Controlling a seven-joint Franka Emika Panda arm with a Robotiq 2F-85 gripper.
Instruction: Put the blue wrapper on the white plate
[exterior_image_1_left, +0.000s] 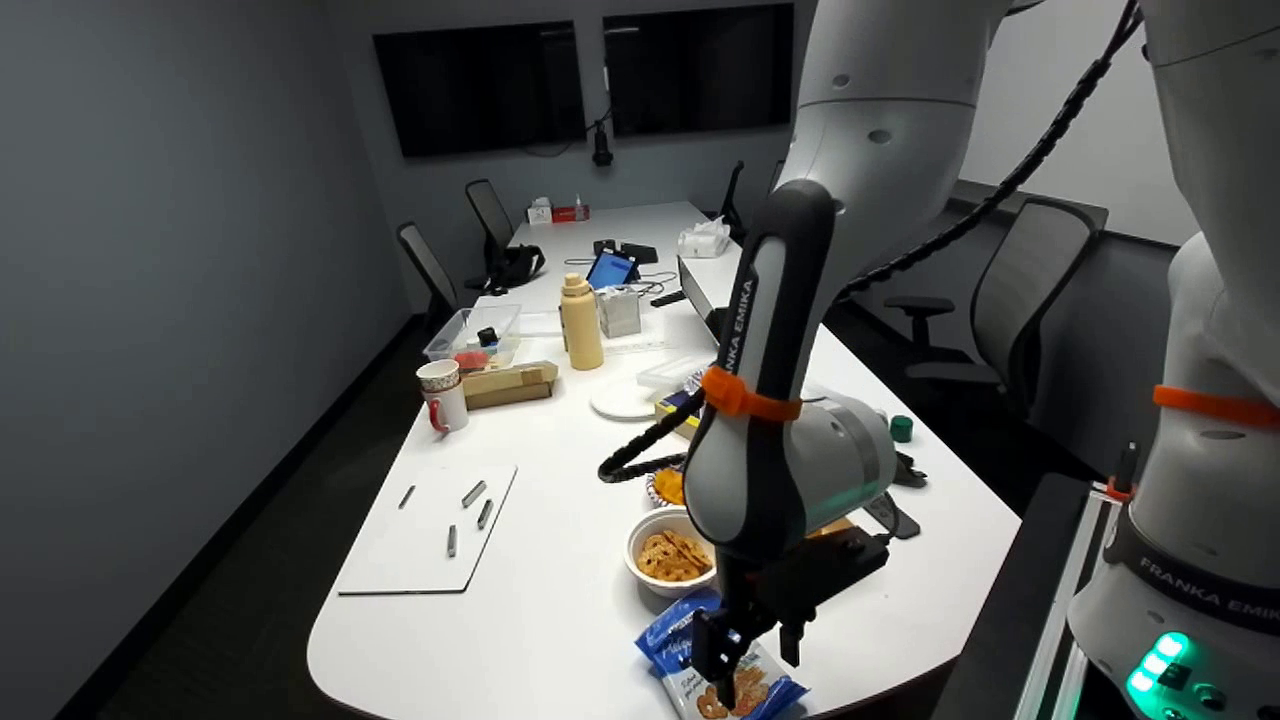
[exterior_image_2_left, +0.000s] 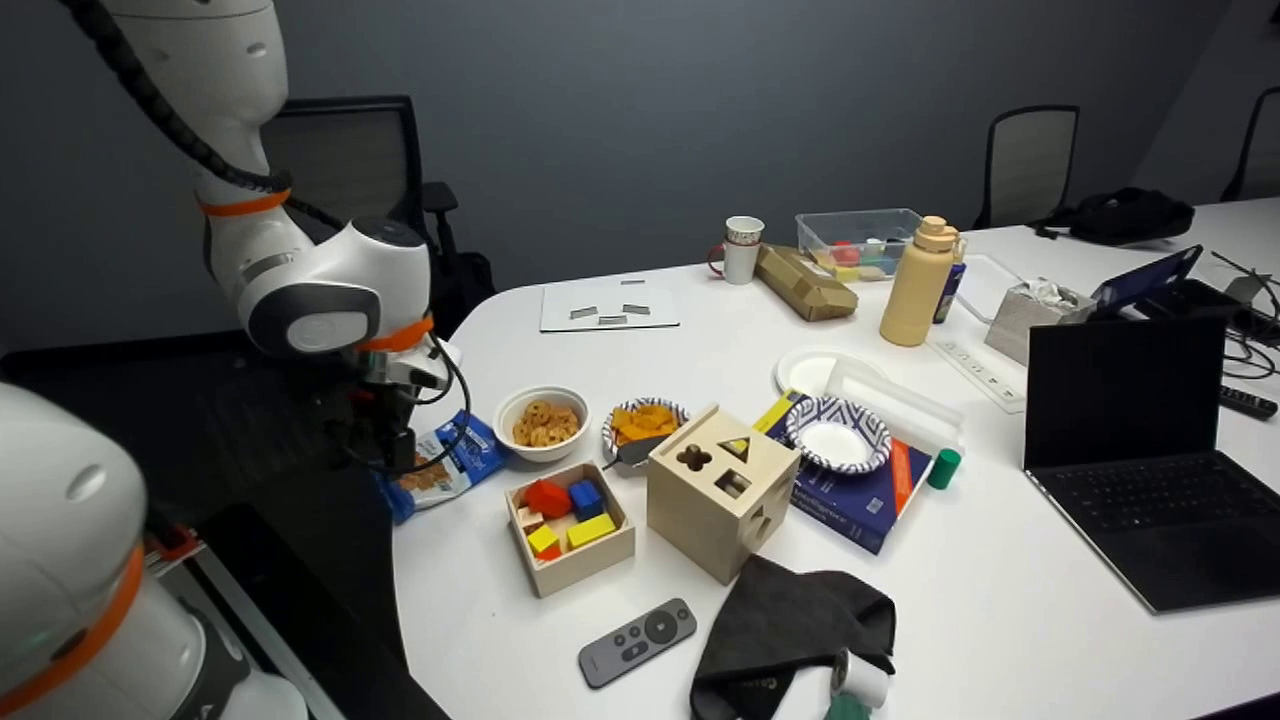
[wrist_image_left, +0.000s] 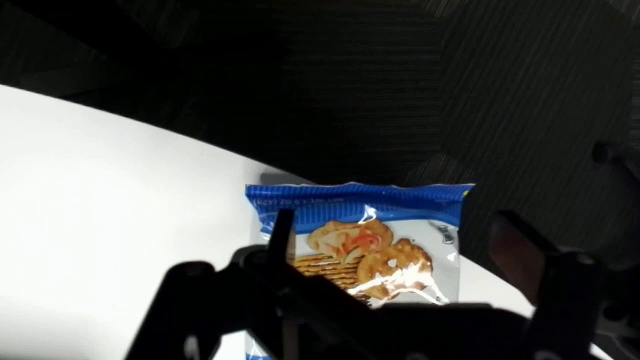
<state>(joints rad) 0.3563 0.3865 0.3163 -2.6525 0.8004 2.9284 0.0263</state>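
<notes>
Step in hand, by my judgement: the approach ahead of the grasp. On my screens the gripper (wrist_image_left: 395, 230) is still above the blue wrapper (wrist_image_left: 360, 240), and its fingers (wrist_image_left: 517, 265) stand wide apart with nothing pinched between them — I record no grip. In the wrist view one fingertip overlaps the packet's printed face; the other lies outside its edge. Whether the first touches the film, I cannot tell; the second does not.

Wrapper: lying on the table (exterior_image_1_left: 560, 620), just beside the cracker bowl (exterior_image_2_left: 540, 454). Contact between the two cannot be confirmed. In the wrist view, the packet's end away from the cracker bowl reaches past the table edge.

White plate (exterior_image_2_left: 803, 370): on the opposite side of the cracker bowl from the wrapper, well apart from it, beyond the patterned bowl (exterior_image_2_left: 611, 432). In an exterior view a translucent tray (exterior_image_2_left: 925, 412) overlaps part of the plate; whether it rests there is unclear to me. Placing is not yet done.

Next move, as I assess it: shift sideways until the packet sits evenly between the fingertips, lower to it, then close gently so the film gathers. A downward push looks inadvisable — the overhanging end could tip the packet off. Once I have a firm hold, I should lift straight up, clear the cracker bowl's rim, and carry on past it to the plate.
</notes>
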